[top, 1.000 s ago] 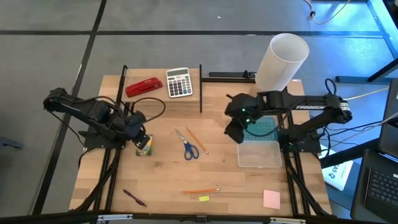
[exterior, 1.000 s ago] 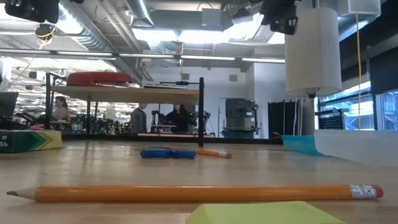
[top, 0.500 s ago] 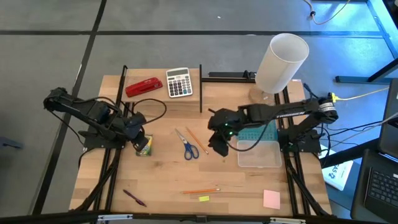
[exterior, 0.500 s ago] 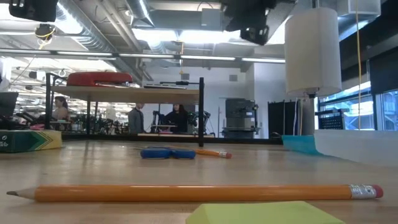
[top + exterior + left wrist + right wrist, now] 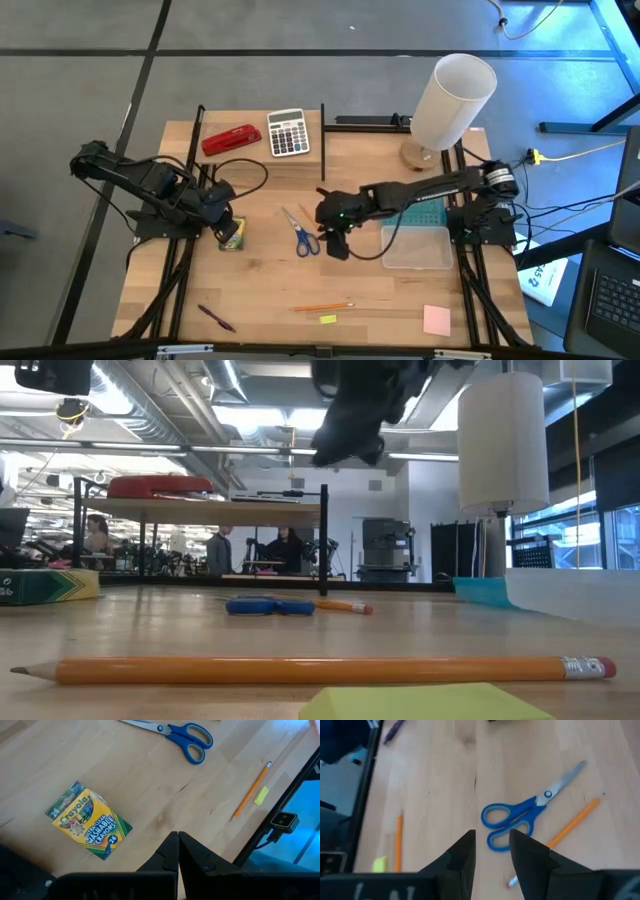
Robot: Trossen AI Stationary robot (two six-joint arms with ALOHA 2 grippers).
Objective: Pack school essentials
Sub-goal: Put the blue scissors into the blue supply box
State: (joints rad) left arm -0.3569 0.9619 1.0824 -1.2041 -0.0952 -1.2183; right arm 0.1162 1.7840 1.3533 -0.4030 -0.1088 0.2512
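Right tool (image 5: pixel 491 851), fingers slightly apart, is hovering over scissors (image 5: pixel 522 817): stiff, light, slippery blades; grab w/ handles. Left tool (image 5: pixel 178 851) is sitting together.

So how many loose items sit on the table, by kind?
Thin orange pencils: 2
Blue-handled scissors: 1
Yellow-green crayon box: 1
Dark purple pen: 1
Pink square note pad: 1
Red stapler: 1
Grey calculator: 1
Small yellow sticky note pad: 1
Total: 9

right gripper (image 5: pixel 334 240) raised mid-table, fingers (image 5: pixel 462 854) slightly apart, left gripper (image 5: pixel 229 228) closed
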